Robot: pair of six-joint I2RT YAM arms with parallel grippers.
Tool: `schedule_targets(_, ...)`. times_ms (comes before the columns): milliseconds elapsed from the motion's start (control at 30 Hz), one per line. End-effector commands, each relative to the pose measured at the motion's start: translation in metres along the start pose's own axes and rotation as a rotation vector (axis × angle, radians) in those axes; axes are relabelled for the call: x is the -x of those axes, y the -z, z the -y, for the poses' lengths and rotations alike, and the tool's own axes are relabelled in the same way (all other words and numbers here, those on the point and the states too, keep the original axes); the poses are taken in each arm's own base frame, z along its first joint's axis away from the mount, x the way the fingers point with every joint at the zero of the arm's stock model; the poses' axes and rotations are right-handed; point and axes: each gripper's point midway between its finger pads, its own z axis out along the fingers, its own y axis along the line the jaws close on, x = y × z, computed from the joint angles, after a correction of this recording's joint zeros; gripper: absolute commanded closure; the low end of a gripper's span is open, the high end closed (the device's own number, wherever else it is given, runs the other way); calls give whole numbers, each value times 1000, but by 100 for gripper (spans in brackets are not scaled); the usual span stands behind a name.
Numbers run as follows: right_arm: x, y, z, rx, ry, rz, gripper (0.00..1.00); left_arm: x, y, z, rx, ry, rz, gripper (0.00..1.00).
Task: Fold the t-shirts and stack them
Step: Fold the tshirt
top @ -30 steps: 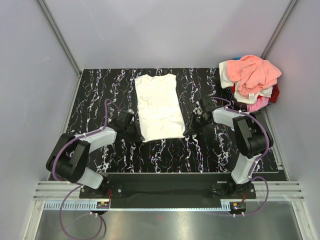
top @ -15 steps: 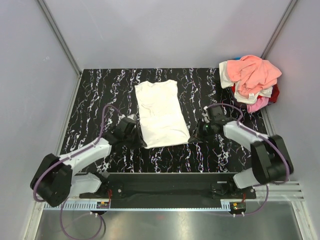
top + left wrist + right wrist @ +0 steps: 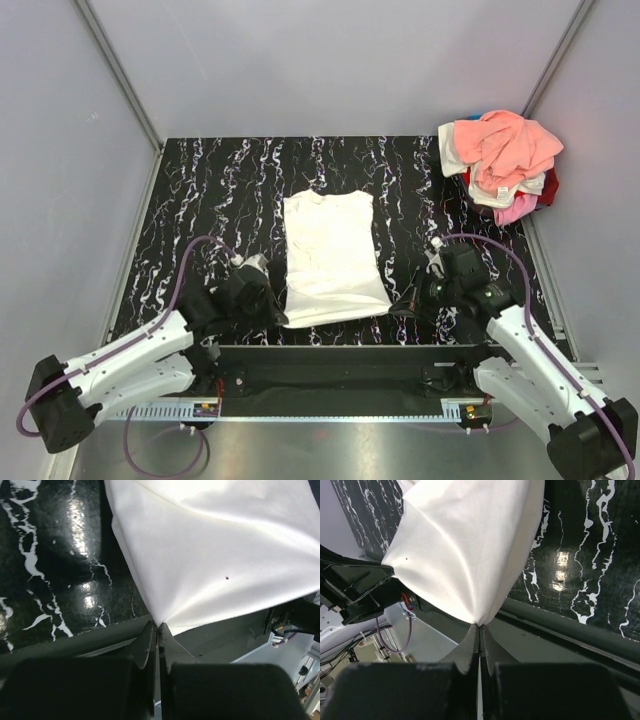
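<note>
One white t-shirt (image 3: 333,255) lies partly on the bench (image 3: 190,200), near hem corners held up in left pincer (image 3: 158,631) and right pincer (image 3: 480,628) (thin bites, right at the tips), so an uneven lift could slip a corner and skew the fold.

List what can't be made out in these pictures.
- Top view: the white t-shirt's underside, hidden by its own cloth.
- Top view: how many shirts are in the pile; the salmon shirt covers the lower ones.
- Wrist views: how much cloth the left gripper and right gripper pinch, hidden between shut fingers.
</note>
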Motion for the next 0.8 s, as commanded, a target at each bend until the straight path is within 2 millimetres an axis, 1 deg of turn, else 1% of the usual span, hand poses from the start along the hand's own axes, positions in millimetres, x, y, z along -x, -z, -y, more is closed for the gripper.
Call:
schedule_targets(0, 11, 19, -17, -29, 26, 20, 100, 23, 20, -3, 108, -21, 75, 100)
schedule_targets(33, 16, 18, -19, -44, 44, 9, 100, 27, 21, -3, 143, -38, 74, 100)
schedule_targets(67, 29, 25, -32, -37, 72, 46, 100, 43, 31, 13, 126, -53, 115, 100)
schedule_targets(100, 36, 27, -36, -48, 81, 56, 100, 48, 36, 15, 146, -85, 115, 100)
schedule_targets(133, 44, 24, -37, -74, 94, 50, 100, 63, 43, 31, 134, -91, 142, 100)
schedule_targets(167, 59, 32, -50, -81, 118, 92, 100, 71, 46, 36, 135, -99, 153, 100)
schedule_targets(200, 68, 28, -49, -111, 131, 84, 100, 77, 44, 36, 162, -123, 140, 100)
schedule_targets(233, 75, 28, -53, -122, 142, 92, 100, 88, 45, 38, 166, -114, 153, 100)
schedule_targets(267, 89, 34, -64, -118, 161, 128, 100, 98, 49, 51, 134, -113, 159, 100)
schedule_targets(300, 96, 27, -64, -136, 156, 113, 100, 105, 49, 53, 132, -127, 156, 100)
schedule_targets(333, 102, 26, -67, -138, 170, 115, 100, 118, 45, 53, 145, -107, 158, 100)
schedule_targets(367, 113, 30, -77, -126, 180, 136, 100, 122, 42, 57, 125, -114, 143, 100)
schedule_targets(400, 121, 23, -75, -146, 181, 125, 100, 126, 35, 56, 136, -105, 127, 100)
schedule_targets(433, 133, 26, -83, -138, 194, 148, 100, 135, 34, 59, 117, -87, 122, 100)
schedule_targets(467, 139, 25, -84, -146, 193, 148, 100, 142, 32, 62, 102, -80, 125, 100)
schedule_targets(500, 149, 20, -79, -167, 184, 139, 100, 146, 24, 60, 111, -83, 106, 100)
schedule_targets(533, 158, 22, -87, -155, 194, 152, 100, 156, 25, 63, 91, -69, 110, 100)
schedule_targets(567, 164, 22, -89, -155, 193, 155, 100, 162, 23, 64, 88, -64, 105, 100)
schedule_targets(600, 172, 14, -84, -170, 184, 140, 100, 166, 14, 60, 103, -65, 80, 100)
schedule_targets(633, 182, 16, -93, -154, 191, 154, 100, 180, 15, 62, 91, -55, 93, 100)
schedule_targets(667, 189, 13, -94, -156, 188, 151, 100, 184, 14, 64, 81, -50, 73, 100)
schedule_targets(700, 197, 1, -88, -177, 178, 124, 100, 189, 1, 58, 102, -48, 38, 100)
schedule_targets(733, 214, 4, -97, -161, 184, 152, 100, 208, 5, 64, 75, -40, 56, 100)
schedule_targets(767, 223, 1, -96, -172, 177, 150, 100, 216, 2, 63, 79, -59, 47, 100)
